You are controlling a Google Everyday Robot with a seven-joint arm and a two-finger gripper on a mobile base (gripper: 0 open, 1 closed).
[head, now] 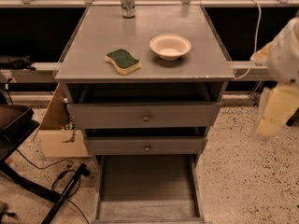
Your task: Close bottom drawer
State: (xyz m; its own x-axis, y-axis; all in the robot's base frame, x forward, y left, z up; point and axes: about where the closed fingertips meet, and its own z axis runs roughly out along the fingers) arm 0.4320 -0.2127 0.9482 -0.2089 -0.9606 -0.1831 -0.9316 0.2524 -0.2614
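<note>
The bottom drawer (147, 185) is pulled far out at the cabinet's foot, under 2 other drawers (112, 117). The surface (93, 36) above carries a sponge (123, 61), bowl (170, 46) and can (127, 2). The gripper (274, 115) hangs at the right, well apart from the drawer; it is open.

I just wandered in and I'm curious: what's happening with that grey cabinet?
A robot arm is meant to close the bottom drawer, which stands pulled far out. Its claw hangs at the right, beside the cabinet, touching nothing. On top sit a sponge, a bowl and a can.
</note>
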